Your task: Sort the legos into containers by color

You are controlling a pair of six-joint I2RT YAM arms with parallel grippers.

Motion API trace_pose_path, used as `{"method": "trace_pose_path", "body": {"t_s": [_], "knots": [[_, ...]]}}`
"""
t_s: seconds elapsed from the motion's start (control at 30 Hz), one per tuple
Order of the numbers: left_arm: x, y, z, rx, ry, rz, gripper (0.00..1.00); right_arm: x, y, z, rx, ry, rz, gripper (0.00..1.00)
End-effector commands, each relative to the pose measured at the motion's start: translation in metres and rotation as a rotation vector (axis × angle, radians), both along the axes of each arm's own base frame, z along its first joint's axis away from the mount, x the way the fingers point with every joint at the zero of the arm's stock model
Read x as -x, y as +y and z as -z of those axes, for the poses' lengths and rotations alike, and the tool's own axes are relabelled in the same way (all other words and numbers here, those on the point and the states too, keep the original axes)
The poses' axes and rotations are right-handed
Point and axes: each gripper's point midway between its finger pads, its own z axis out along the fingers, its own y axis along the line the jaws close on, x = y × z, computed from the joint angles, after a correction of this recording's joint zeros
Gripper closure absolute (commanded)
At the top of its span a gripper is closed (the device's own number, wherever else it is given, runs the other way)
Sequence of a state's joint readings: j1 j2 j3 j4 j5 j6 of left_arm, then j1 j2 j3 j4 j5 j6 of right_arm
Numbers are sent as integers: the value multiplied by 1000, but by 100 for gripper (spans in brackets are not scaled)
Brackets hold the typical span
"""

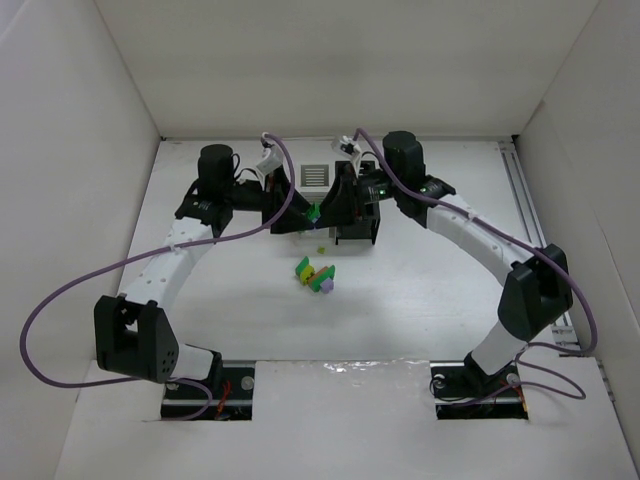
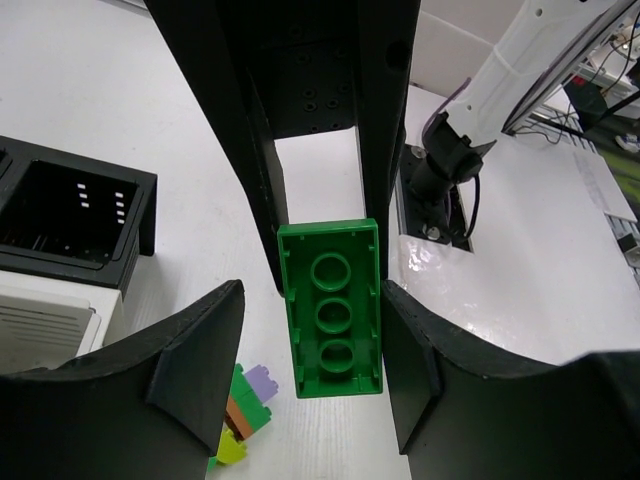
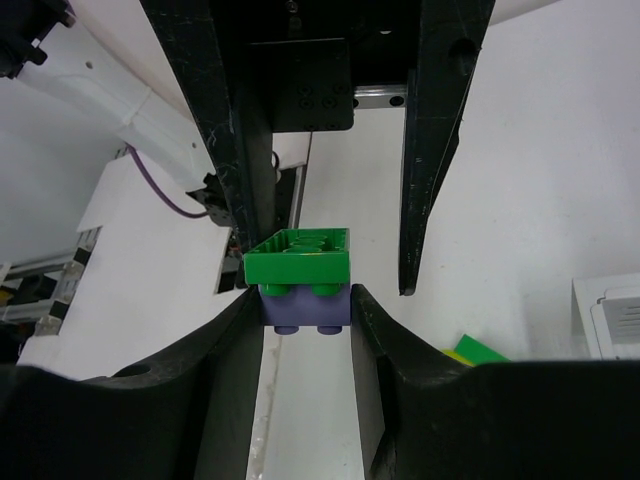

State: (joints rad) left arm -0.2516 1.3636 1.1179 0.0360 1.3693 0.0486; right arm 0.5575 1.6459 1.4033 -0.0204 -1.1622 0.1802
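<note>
A green brick (image 2: pixel 330 310) sits between the left fingers (image 2: pixel 412 352), which are still part open around it. Its hollow underside, with three round tubes in a row, faces the wrist camera. Its long axis runs along the length of the fingers, tilted slightly off their line. From above, this brick (image 1: pixel 313 212) hangs at the near side of the containers (image 1: pixel 313 176).

The right fingers (image 3: pixel 240 360) are closed narrow, on a two-brick stack (image 3: pixel 300 290) with green over purple. In that view both bricks have their studs pointing down and the green one's open side up. Which way the stack's long axis runs cannot be told. Both wrists meet over the container block and hide much of it. One white slatted bin shows behind them, and the left wrist view shows a black bin (image 2: pixel 70 215) touching a white bin (image 2: pixel 40 320).

The loose legos (image 1: pixel 315 272) lie in a small cluster just in front of the block, in green, yellow, purple and orange. A single tiny yellow piece (image 1: pixel 320 248) lies between them and the bins.

The surface (image 1: pixel 400 300) is flat and white, and it shows glare near the arm bases. A metal rail (image 1: pixel 535 210) runs along its right edge. White walls (image 1: pixel 330 70) close it in at the back and on both sides. Purple cables (image 1: pixel 60 300) loop out from each arm.
</note>
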Motion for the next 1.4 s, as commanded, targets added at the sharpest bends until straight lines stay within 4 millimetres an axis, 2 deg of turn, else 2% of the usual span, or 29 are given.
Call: {"method": "trace_pose_path", "body": {"t_s": [0.0,0.17,0.53,0.67,0.7,0.8,0.87,0.93,1.1,1.17,1.2,1.33,1.37], "knots": [[10,0,-9,13,-76,33,48,15,0,-24,-55,-81,-43,100],[12,2,-17,29,-82,56,48,12,1,-18,-44,-94,-26,100],[10,7,-19,29,-72,45,48,6,-5,-3,2,-108,14,100],[7,7,-15,22,-55,36,55,5,-6,0,13,-112,20,100],[7,7,-17,22,-62,37,63,5,-6,0,13,-112,20,100],[4,7,-14,6,-56,22,78,2,-5,-3,9,-130,27,100],[4,7,-10,-5,-31,24,78,4,-6,-6,5,-138,28,100],[0,7,-7,-15,-40,20,83,0,-5,-9,5,-149,47,100],[-2,7,-5,-26,-42,15,100,5,-1,-13,4,-161,46,100],[-5,11,-5,-26,-41,3,100,5,-7,-2,22,-142,54,100],[-8,13,-13,-15,-78,-10,100,4,-12,0,29,-142,65,100],[-9,20,-25,9,-82,-47,100,-1,-23,12,59,-154,96,100],[-13,23,-27,21,-104,-53,100,-1,-28,22,82,-132,102,100]]}}
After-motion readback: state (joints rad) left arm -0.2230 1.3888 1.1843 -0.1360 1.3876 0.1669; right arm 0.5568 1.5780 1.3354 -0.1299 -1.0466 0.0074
